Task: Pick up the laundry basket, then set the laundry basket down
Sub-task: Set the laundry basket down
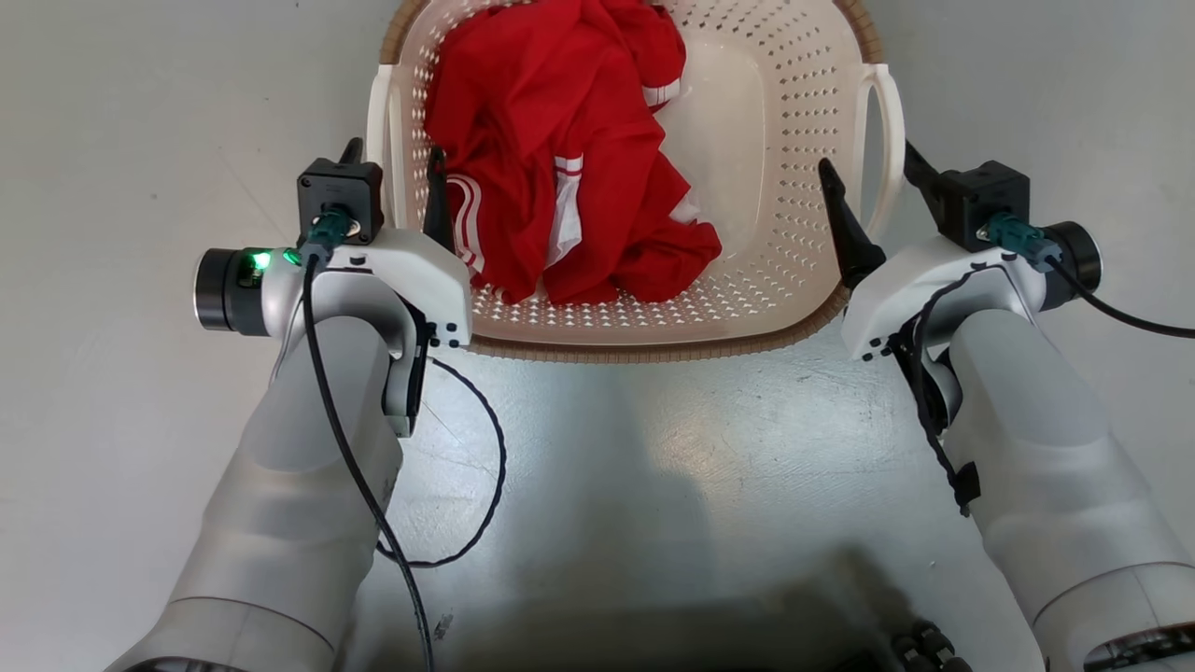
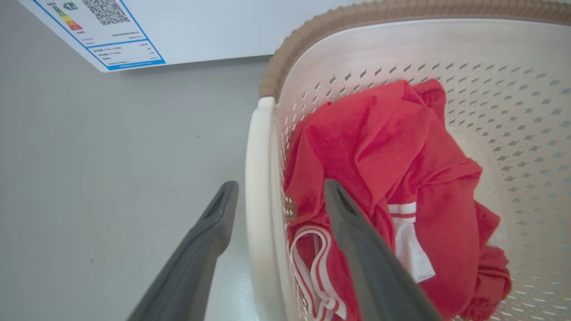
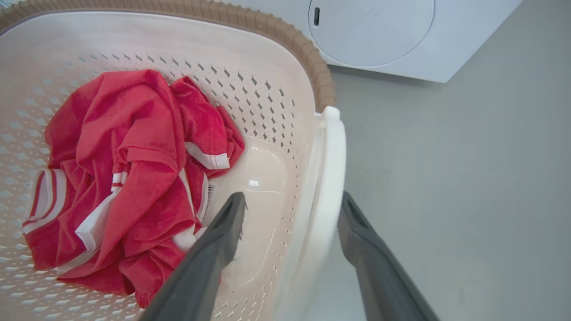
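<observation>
Cream-white perforated plastic laundry basket (image 1: 653,350) with brown woven-look rim sits on the grey floor (image 1: 653,448), red garment (image 1: 551,121) inside; left tool (image 1: 392,149) and right tool (image 1: 865,156) each straddle a white side handle, fingers apart, gripping nothing, judged consistent with set-down.

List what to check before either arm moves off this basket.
1. Open left hand astride left handle: ok.
2. Open right hand astride right handle: ok.
3. Upright basket: ok.
4. Whole basket resting on floor: ok.
5. All red clothes inside basket: ok.
6. No snag of left inner finger on red clothes: cannot tell.
</observation>
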Controlling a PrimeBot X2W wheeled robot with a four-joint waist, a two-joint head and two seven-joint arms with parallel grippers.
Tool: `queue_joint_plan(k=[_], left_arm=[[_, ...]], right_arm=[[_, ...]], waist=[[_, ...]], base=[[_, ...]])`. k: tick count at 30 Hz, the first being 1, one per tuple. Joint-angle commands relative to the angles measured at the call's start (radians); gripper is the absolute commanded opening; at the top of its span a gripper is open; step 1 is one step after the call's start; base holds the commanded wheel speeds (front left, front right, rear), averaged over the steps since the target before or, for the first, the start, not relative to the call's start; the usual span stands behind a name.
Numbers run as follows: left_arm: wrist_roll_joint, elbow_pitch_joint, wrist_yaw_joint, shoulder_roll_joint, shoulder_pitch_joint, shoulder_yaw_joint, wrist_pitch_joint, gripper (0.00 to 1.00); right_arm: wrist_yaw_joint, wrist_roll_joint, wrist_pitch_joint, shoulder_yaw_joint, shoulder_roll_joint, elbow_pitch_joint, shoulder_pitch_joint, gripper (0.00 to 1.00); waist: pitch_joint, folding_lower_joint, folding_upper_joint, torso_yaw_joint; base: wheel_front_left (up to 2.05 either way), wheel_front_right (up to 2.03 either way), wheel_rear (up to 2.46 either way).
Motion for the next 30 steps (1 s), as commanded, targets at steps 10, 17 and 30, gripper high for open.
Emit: queue_joint_plan(k=[10, 17, 30], left_arm=[[0.003, -0.036, 0.006, 0.018, 0.068, 0.080, -0.006, 1.00], [-0.074, -0.091, -0.024, 0.017, 0.129, 0.069, -0.006, 1.00], [-0.128, -0.188, -0.042, 0.017, 0.308, 0.063, -0.006, 1.00]], right_arm=[[0.005, -0.007, -0.014, -0.037, 0.017, -0.060, 0.073, 1.00], [0.005, 0.004, -0.014, -0.061, 0.017, -0.092, 0.122, 1.00], [0.005, 0.031, -0.014, -0.054, 0.017, -0.153, 0.276, 1.00]], waist=[[-0.067, 0.0000, 0.0000, 0.002], [-0.161, 0.0000, 0.0000, 0.011], [-0.425, 0.0000, 0.0000, 0.021]], base=[[0.00, 0.00, 0.00], [0.00, 0.00, 0.00], [0.00, 0.00, 0.00]])
